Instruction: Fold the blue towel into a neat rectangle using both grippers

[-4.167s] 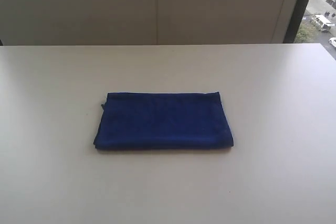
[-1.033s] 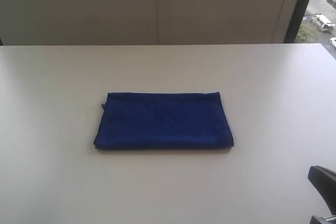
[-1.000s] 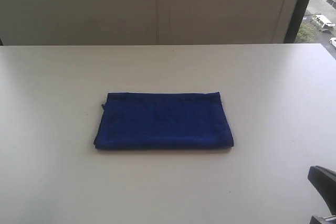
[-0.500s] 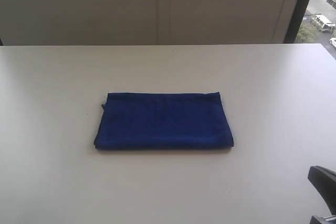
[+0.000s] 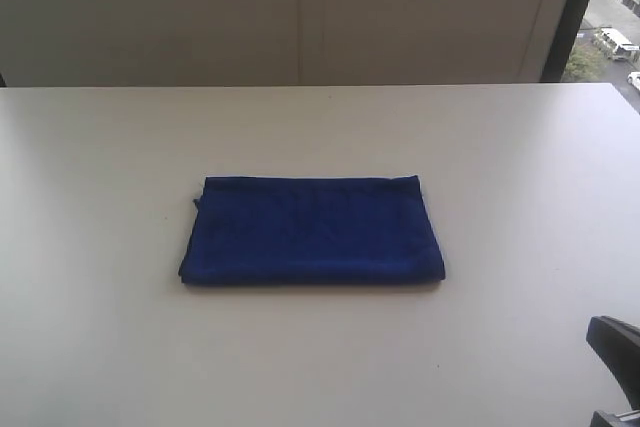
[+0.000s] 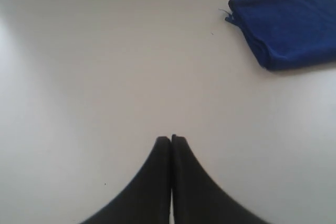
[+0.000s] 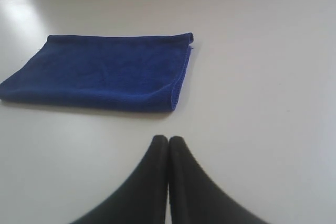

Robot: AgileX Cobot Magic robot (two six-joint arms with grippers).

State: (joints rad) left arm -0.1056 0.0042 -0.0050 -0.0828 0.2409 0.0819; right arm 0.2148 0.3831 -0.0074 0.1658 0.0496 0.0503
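Note:
The blue towel [image 5: 311, 230] lies folded in a flat rectangle at the middle of the white table [image 5: 100, 147]. The left wrist view catches one end of the towel [image 6: 289, 27], and the right wrist view shows nearly the whole towel [image 7: 102, 72]. My left gripper [image 6: 171, 139] is shut and empty, well away from the cloth over bare table. My right gripper [image 7: 168, 139] is also shut and empty, a short way off the towel's near folded edge. In the exterior view only a black part of the right arm [image 5: 615, 347] shows at the bottom right corner.
A pale wall [image 5: 300, 7] runs behind the table's far edge. A dark window frame [image 5: 570, 12] stands at the back right with a street outside.
Compared with the oldest frame, a black part of the right arm has come into the bottom right corner. Over the last second nothing has visibly moved.

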